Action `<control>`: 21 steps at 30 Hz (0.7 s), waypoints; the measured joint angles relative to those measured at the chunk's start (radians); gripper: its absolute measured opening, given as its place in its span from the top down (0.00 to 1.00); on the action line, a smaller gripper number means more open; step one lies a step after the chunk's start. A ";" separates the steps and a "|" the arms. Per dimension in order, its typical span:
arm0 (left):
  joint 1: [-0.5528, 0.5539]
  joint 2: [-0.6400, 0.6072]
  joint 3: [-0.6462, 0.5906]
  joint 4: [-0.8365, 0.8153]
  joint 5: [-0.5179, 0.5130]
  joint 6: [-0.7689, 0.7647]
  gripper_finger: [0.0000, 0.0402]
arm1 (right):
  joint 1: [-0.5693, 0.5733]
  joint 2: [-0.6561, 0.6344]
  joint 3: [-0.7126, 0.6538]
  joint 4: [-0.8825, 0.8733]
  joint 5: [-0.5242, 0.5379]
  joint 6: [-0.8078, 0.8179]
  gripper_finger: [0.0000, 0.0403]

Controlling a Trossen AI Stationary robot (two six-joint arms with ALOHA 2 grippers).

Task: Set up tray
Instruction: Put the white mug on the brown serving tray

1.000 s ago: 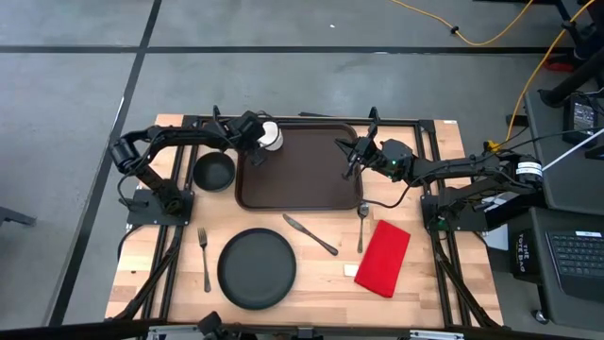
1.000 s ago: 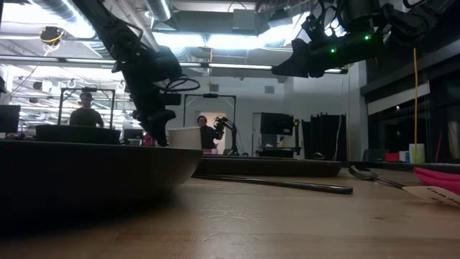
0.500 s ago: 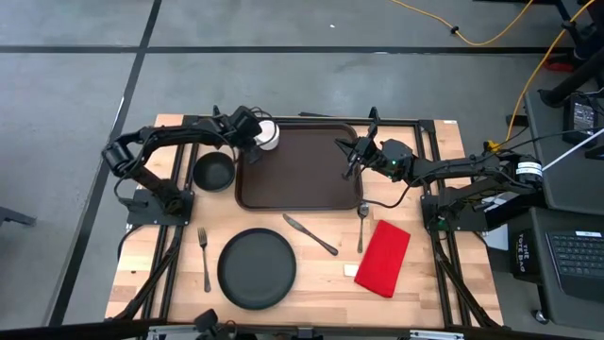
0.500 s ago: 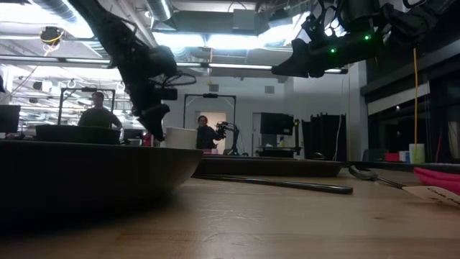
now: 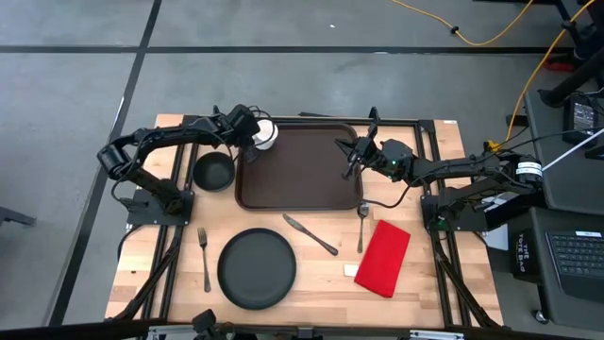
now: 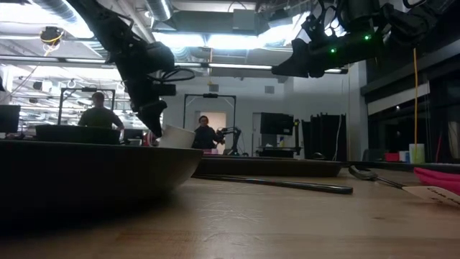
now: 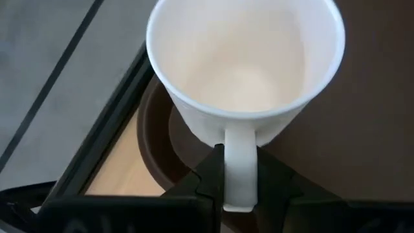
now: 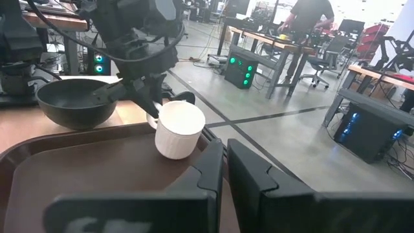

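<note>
The tray sat upper centre on the desk. The left claw was clamped on a tilted white mug's handle at its upper-left corner. The right claw, fingers together, hovered over its right edge.

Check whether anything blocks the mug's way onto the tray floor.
Nothing visible does. The left gripper holds the white mug by its handle, tilted over the tray's far left corner. The tray floor below it is bare; the right gripper hovers shut over the opposite side.

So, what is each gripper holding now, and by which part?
The left gripper holds the white mug by its handle, over the tray corner. The right gripper holds nothing.
</note>
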 joint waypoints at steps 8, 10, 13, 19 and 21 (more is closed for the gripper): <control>0.018 0.000 0.000 0.000 -0.049 0.009 0.87 | 0.000 0.000 0.000 0.000 0.000 0.000 0.93; 0.028 0.000 0.000 0.001 -0.041 0.013 0.88 | 0.000 0.000 0.000 0.000 0.000 0.000 0.93; 0.046 0.000 0.000 0.001 0.003 0.013 0.87 | 0.000 0.000 0.000 0.000 0.000 0.000 0.93; 0.065 0.019 0.000 0.002 0.050 0.017 0.88 | 0.000 0.000 0.000 0.000 0.000 0.000 0.93; 0.068 0.029 0.000 0.001 0.050 0.019 0.88 | 0.000 0.000 0.000 0.000 0.000 0.000 0.93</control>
